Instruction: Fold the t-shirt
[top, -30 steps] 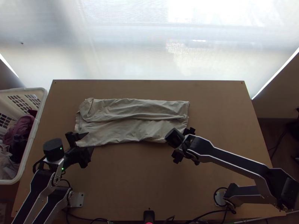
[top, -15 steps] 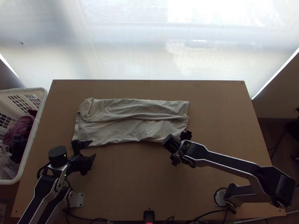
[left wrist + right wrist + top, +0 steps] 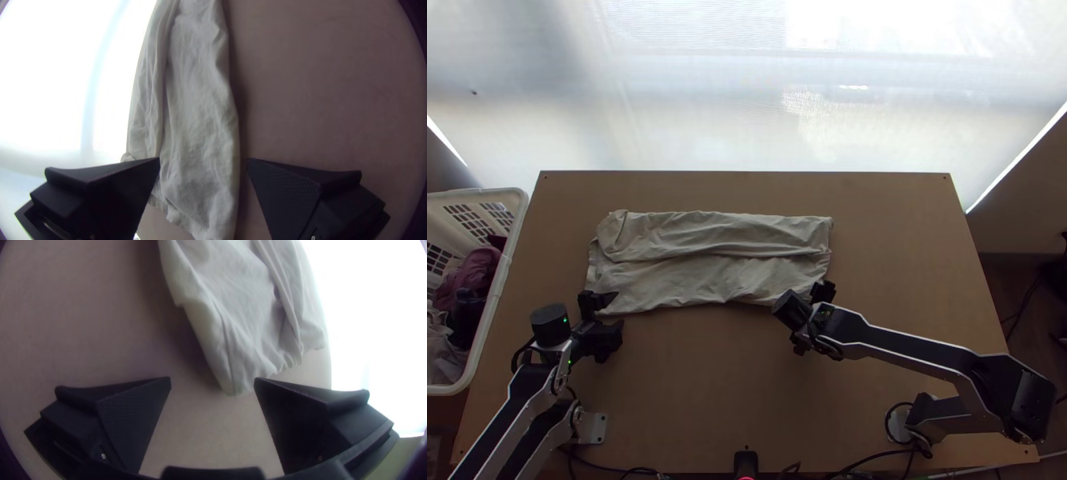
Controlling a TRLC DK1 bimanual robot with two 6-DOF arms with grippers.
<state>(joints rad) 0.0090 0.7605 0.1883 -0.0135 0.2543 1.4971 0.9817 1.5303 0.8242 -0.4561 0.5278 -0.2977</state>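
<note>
The pale t-shirt (image 3: 715,248) lies folded into a long wrinkled band across the table, a lengthwise fold line along its middle. At its near left corner is my left gripper (image 3: 619,310), open. In the left wrist view the cloth (image 3: 202,111) runs between the parted fingers of my left gripper (image 3: 204,161), not clamped. My right gripper (image 3: 809,314) is by the near right corner, partly hidden under its own wrist. From the right wrist, the cloth's corner (image 3: 235,373) reaches toward the gap of my open right gripper (image 3: 212,381).
A white basket (image 3: 495,296) holding dark and light clothes stands beyond the table's left edge. Bare wood of the table (image 3: 707,384) stretches in front of the cloth. A small black device (image 3: 745,462) sits at the near edge.
The left gripper has lowered toward the table by the cloth's near left corner. The right gripper has barely moved. The cloth's near left corner has shifted slightly.
</note>
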